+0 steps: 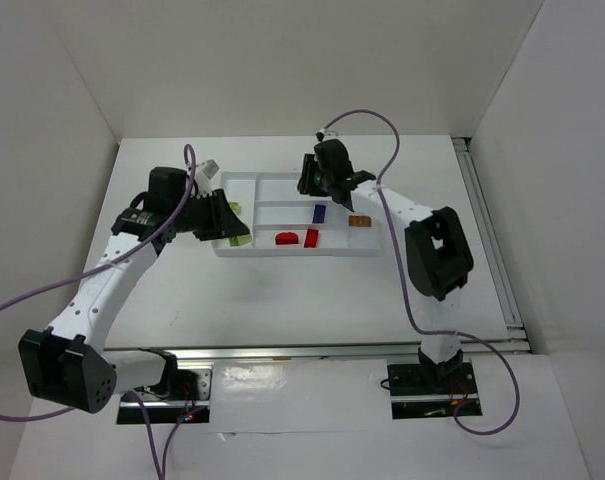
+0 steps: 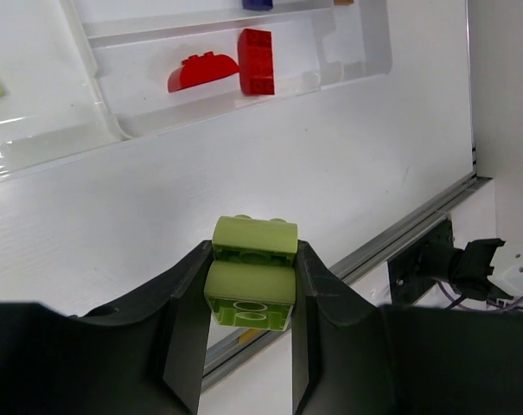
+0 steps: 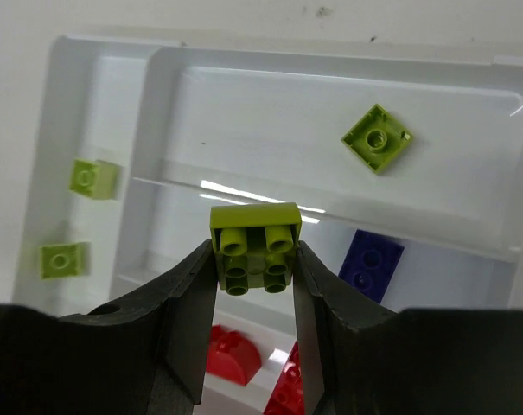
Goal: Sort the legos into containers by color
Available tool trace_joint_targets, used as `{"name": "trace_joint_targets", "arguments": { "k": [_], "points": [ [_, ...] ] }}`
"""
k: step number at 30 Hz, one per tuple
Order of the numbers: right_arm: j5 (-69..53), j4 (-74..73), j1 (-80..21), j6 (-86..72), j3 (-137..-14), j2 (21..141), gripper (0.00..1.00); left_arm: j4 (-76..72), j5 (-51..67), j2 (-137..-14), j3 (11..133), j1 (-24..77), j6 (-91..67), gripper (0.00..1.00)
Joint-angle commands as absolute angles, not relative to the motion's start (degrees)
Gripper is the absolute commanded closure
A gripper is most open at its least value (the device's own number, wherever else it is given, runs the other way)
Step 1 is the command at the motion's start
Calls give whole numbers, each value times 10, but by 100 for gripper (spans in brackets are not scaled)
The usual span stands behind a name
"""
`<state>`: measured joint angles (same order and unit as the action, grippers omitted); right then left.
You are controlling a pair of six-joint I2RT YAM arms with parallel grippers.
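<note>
My left gripper (image 2: 252, 259) is shut on a pale yellow-green brick (image 2: 251, 278) and holds it above the table, just short of the white tray's (image 1: 244, 250) left end. In the top view this gripper (image 1: 234, 230) is at the tray's left compartment. My right gripper (image 3: 254, 259) is shut on a lime brick (image 3: 254, 242) and holds it over the tray's (image 3: 330, 62) far compartment, where another lime brick (image 3: 378, 138) lies. Two pale green bricks (image 3: 94, 177) lie in the left compartment. Two red bricks (image 1: 286, 238) lie in the near compartment, and a brown-orange one (image 1: 360, 220) at the right.
A dark blue brick (image 3: 371, 264) lies in a middle compartment. A metal rail (image 2: 408, 229) runs along the table's near edge. Purple cables (image 1: 382, 120) loop above both arms. White walls enclose the table on three sides.
</note>
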<state>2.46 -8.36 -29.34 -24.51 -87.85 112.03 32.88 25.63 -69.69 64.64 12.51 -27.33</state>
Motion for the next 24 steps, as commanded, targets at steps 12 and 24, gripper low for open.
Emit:
{"name": "trace_joint_targets", "arguments": {
  "k": [12,24],
  "points": [
    [89,-171,-305,-214,-1114,1310,81,323,313,-767,689,98,-267,100],
    [83,-189,-305,-209,-1151,1280,37,318,336,-773,689,98,-267,100]
  ]
}}
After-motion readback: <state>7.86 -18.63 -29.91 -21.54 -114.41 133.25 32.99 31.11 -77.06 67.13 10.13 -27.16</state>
